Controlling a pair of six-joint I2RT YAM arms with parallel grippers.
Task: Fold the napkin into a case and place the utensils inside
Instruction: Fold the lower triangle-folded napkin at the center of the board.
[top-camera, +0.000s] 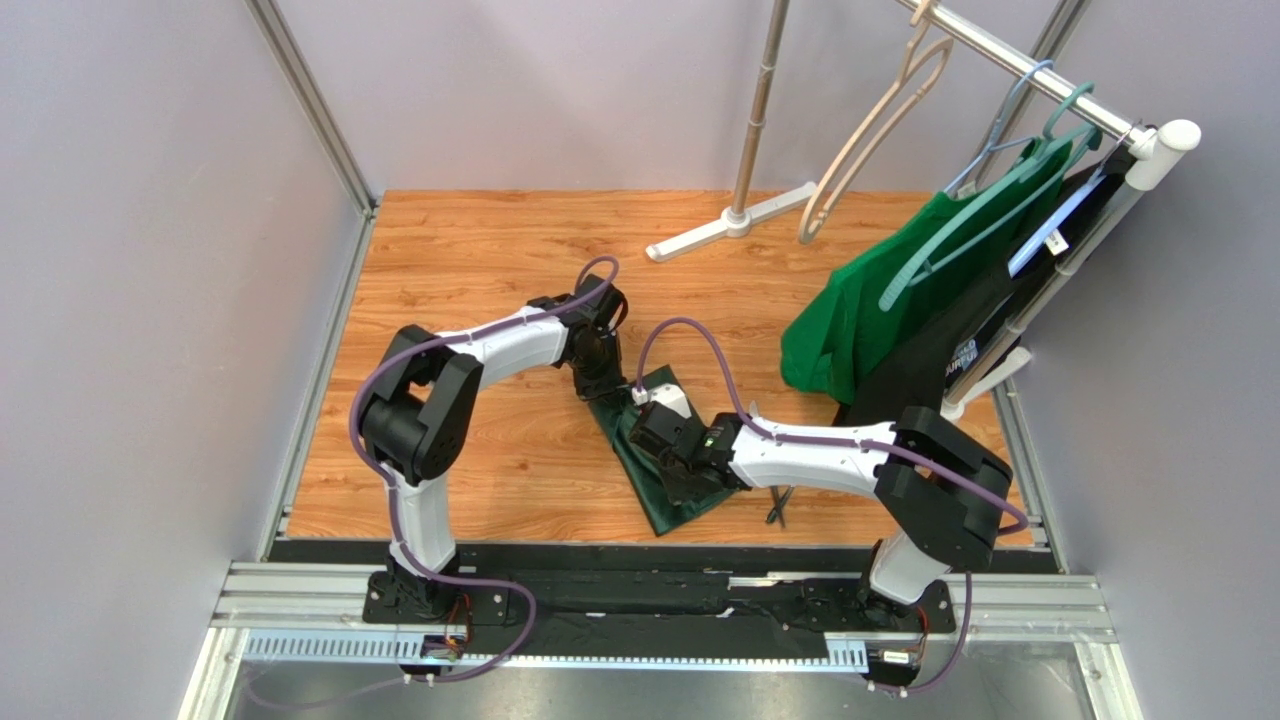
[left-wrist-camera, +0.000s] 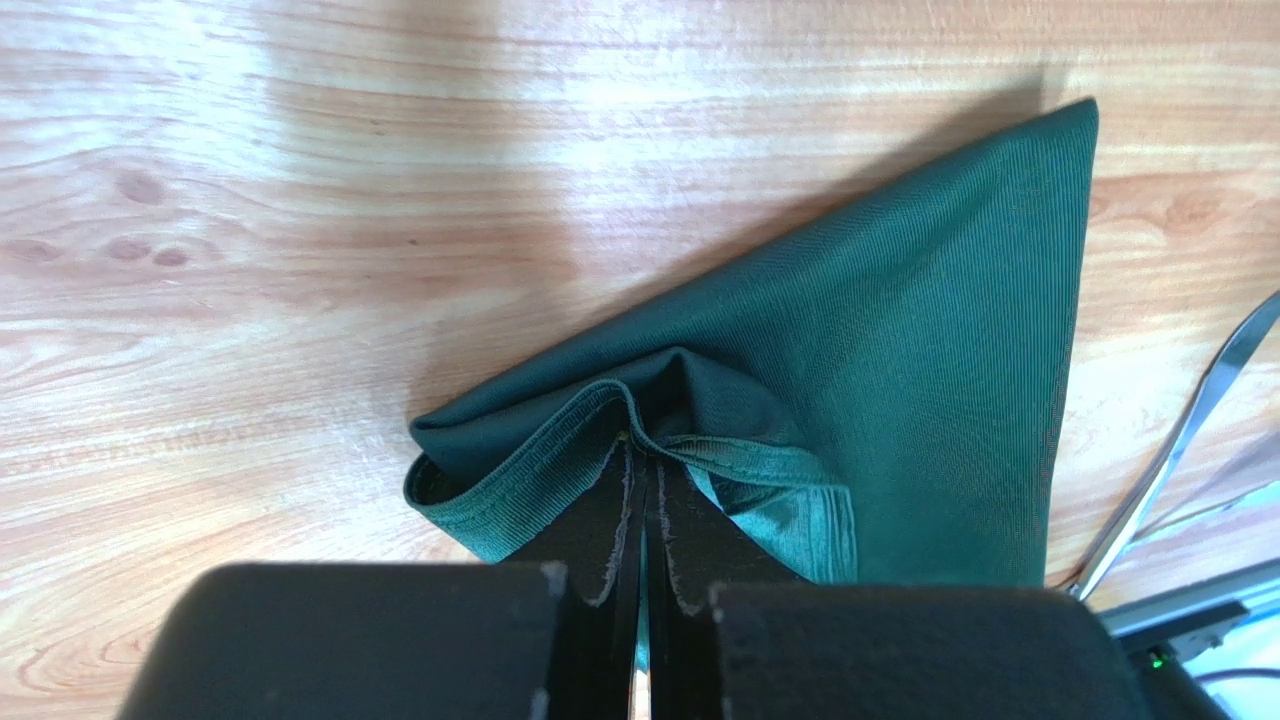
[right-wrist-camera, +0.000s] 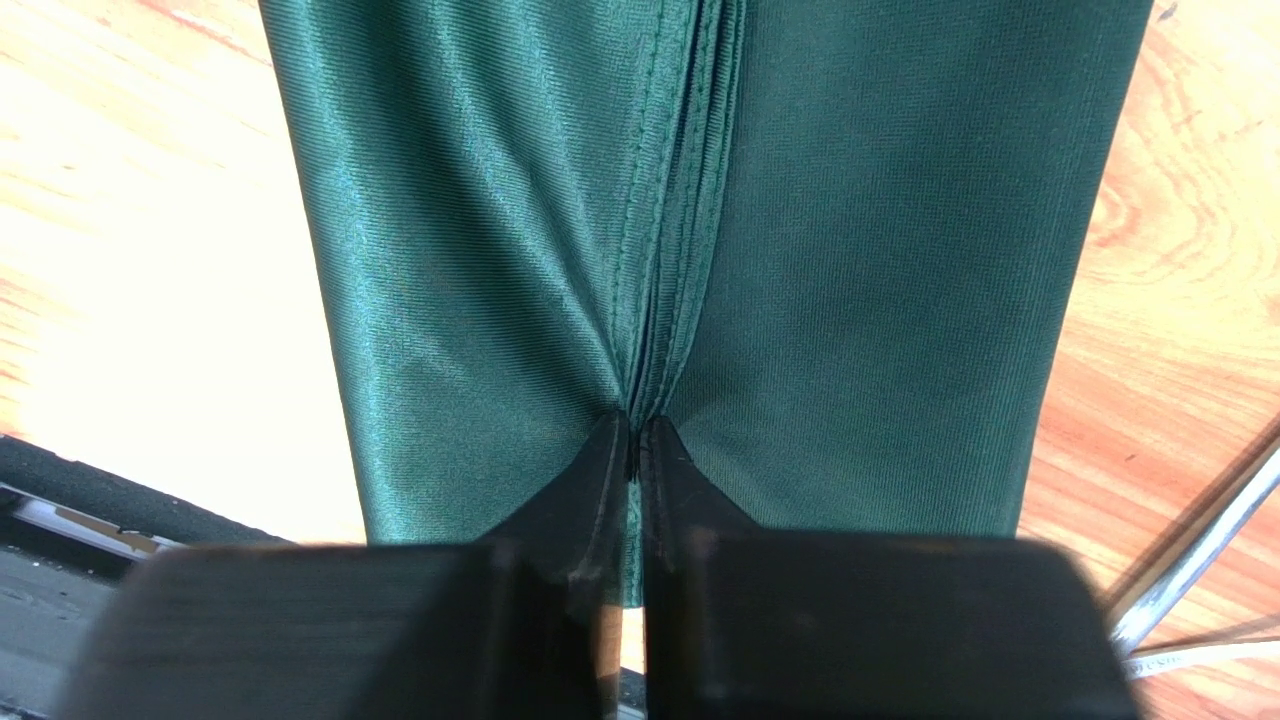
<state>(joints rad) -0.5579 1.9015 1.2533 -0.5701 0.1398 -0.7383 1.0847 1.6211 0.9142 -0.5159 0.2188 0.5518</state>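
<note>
On the wooden table (top-camera: 481, 270), between both arms: napkin (top-camera: 649, 488), dark green, folded to a narrow strip with a diagonal flap (a case half made, we judge); left gripper (left-wrist-camera: 643, 465) clamped on its far hem; right gripper (right-wrist-camera: 634, 443) clamped on the near hem; utensils (left-wrist-camera: 1187, 431) just beside, not yet inside; white print on the black garment (top-camera: 962, 353) we cannot read.

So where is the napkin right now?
In the top view the napkin lies folded at the front centre of the table, the left gripper pinching its far end and the right gripper its near end.
</note>
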